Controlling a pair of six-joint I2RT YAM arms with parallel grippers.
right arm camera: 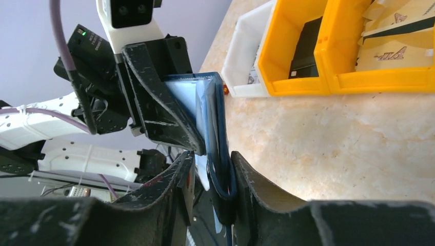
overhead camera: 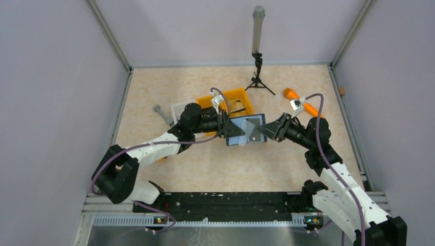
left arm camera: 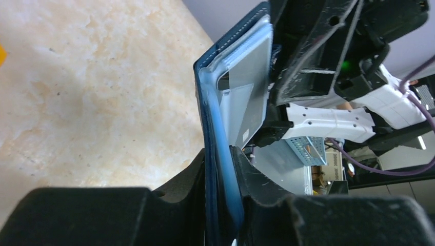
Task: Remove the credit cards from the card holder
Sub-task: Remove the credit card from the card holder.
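**A:** Where is the card holder (overhead camera: 252, 125) right now?

**B:** Off the bench (overhead camera: 205, 164), held up roughly flat between the two arms and folded open. The left hand (left arm camera: 218, 154) is clamped on one flap, with a finger on each face. The right hand (right arm camera: 211, 159) pinches the opposite navy edge the same way.

**A:** So neither hand is free. How will it handle?

**B:** Light, I'd say, and floppy at the spine — a soft folding wallet bends rather than resists. It wants one firm grip close to the pocket being emptied. The pale inner pockets look like smooth plastic, probably snug on what they hold.

**A:** And the cards?

**B:** One silvery-grey card (left arm camera: 251, 72) shows in the left wrist view, lying flat against an inner face. It looks thin, stiff and slick — little to grab except an exposed edge. I'd take it there, squeezing both flat faces, and pull along the pocket, not across it.

**A:** What could go wrong?

**B:** A hand could slide off the card, or the holder could twist out of the other hand. How many cards are inside, I can't tell.
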